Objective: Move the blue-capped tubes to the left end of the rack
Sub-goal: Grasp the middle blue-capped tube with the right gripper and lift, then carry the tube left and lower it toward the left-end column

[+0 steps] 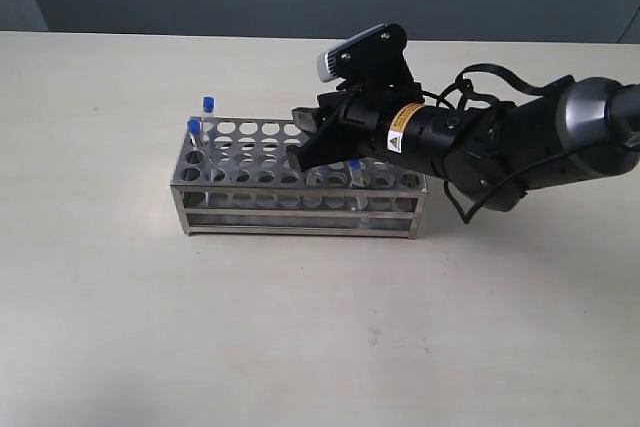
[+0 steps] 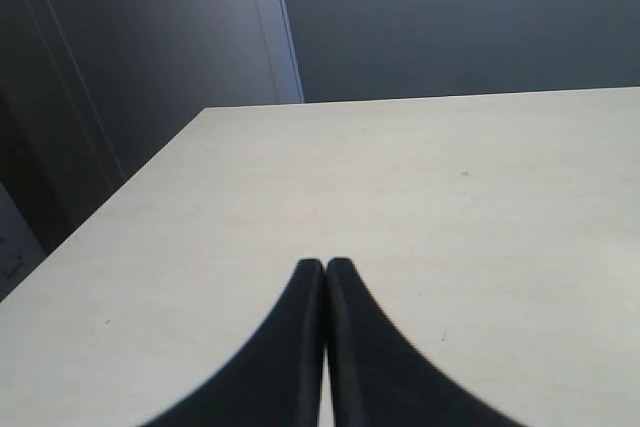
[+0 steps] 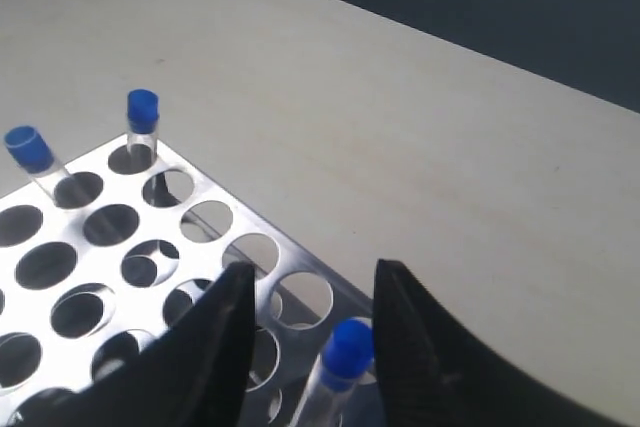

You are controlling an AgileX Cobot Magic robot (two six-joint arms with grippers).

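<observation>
Starting nearest the right wrist camera: right gripper [image 3: 312,267] with jaws parted wide, straddling one blue-capped tube [image 3: 345,352] standing in a hole of the rack [image 3: 215,192]. Not clamped yet, by the look of it; blue cap very close to one finger [image 3: 425,347], contact impossible to tell. From the exterior view, same blue-capped tube [image 1: 355,167] hidden by the gripper, near the rack's middle, so well apart from its goal at the left end. Gripper lying low and almost level over the top plate, probably for taking the thin glass just under the cap, the only part free above the holes. Judged step: closing on this tube, then lifting straight up, to avoid tilting or cracking it against the steel hole. Farther along the plate, many empty holes, then at the left end the corner tube [image 3: 142,117], upright, and the neighbour tube [image 3: 35,152], leaning a little; both already in place for the task. Fourth tube in the front row, right of the rack's middle. Last, left gripper [image 2: 325,265], out of the exterior view, fingers pressed together on nothing, above the table [image 2: 450,197], likely parked aside to leave the rack free.
</observation>
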